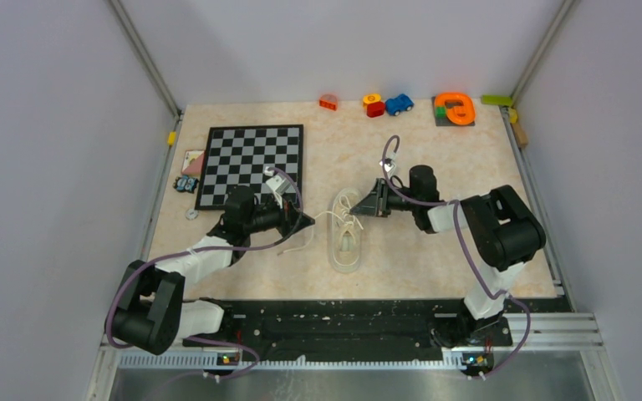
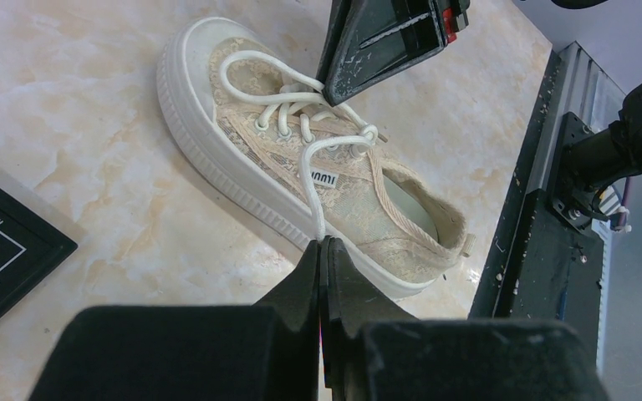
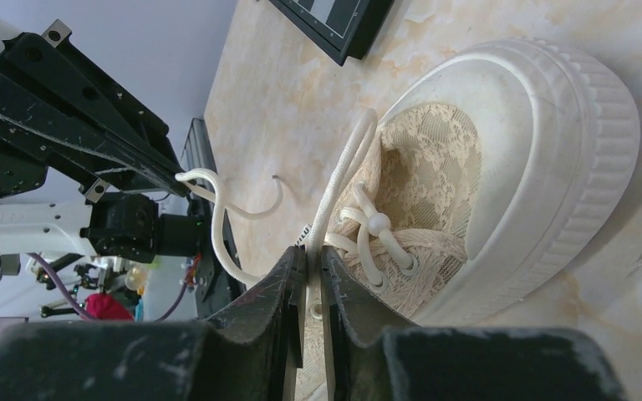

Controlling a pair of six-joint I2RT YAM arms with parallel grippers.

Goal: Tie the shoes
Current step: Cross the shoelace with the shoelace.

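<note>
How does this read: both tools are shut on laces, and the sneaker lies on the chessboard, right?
Not quite. The left tool and right tool are each shut on a lace, but the sneaker lies on the table, right of the chessboard, as the top external view shows.

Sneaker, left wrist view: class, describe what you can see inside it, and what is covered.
Through the heel opening of the sneaker a pale insole shows, with nothing lying on the visible part. Further forward the inside is covered by the tongue and laces.
</note>
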